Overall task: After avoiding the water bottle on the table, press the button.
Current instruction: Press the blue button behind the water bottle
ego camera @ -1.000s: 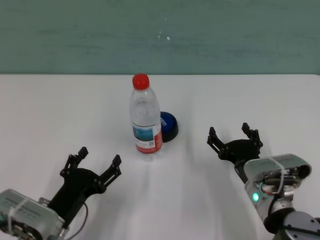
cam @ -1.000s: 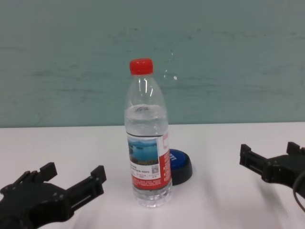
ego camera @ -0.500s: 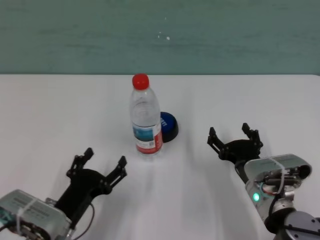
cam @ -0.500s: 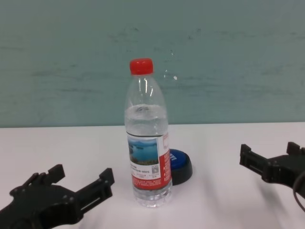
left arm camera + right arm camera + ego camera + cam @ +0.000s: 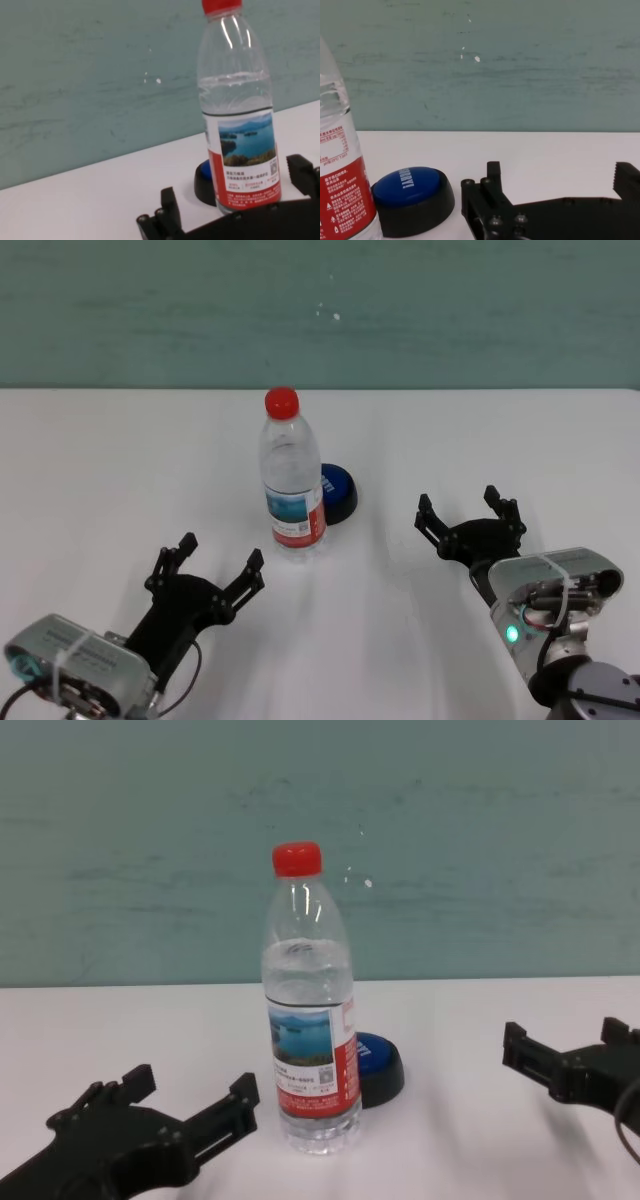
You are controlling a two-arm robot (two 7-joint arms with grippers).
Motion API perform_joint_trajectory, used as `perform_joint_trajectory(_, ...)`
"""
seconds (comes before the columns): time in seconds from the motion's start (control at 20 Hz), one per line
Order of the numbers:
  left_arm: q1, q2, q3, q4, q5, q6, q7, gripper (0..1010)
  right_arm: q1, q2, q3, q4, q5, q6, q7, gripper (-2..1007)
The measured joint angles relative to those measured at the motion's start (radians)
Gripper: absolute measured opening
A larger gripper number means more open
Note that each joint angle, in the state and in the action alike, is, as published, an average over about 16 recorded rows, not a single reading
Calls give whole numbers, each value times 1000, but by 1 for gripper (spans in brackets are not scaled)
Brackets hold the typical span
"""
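The water bottle (image 5: 291,485) stands upright mid-table, clear with a red cap and red-and-white label; it also shows in the chest view (image 5: 308,1010) and left wrist view (image 5: 240,115). The blue button (image 5: 337,492) on its black base sits just behind and right of the bottle, partly hidden by it, and shows in the right wrist view (image 5: 412,197). My left gripper (image 5: 218,559) is open and empty, in front of and left of the bottle. My right gripper (image 5: 468,513) is open and empty, right of the button.
The white table (image 5: 120,470) reaches back to a teal wall (image 5: 320,310). Bare tabletop lies left of the bottle and between the button and my right gripper.
My left gripper has moved forward and to the right, closer to the bottle. The right arm, bottle and button have not moved.
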Motion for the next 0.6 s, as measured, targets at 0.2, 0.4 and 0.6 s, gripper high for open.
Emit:
perform_joint_trajectory(0.2,-11,-8,5,10,7,2,5,1010,0,0,0,0,0,0,0,1004)
perform_joint_trajectory(0.4,-19,-14,7,17,12,4,9,1010,0,0,0,0,0,0,0,1004)
perform_joint_trajectory(0.6,-25,-19,9,21,14,5,11,1010,0,0,0,0,0,0,0,1004)
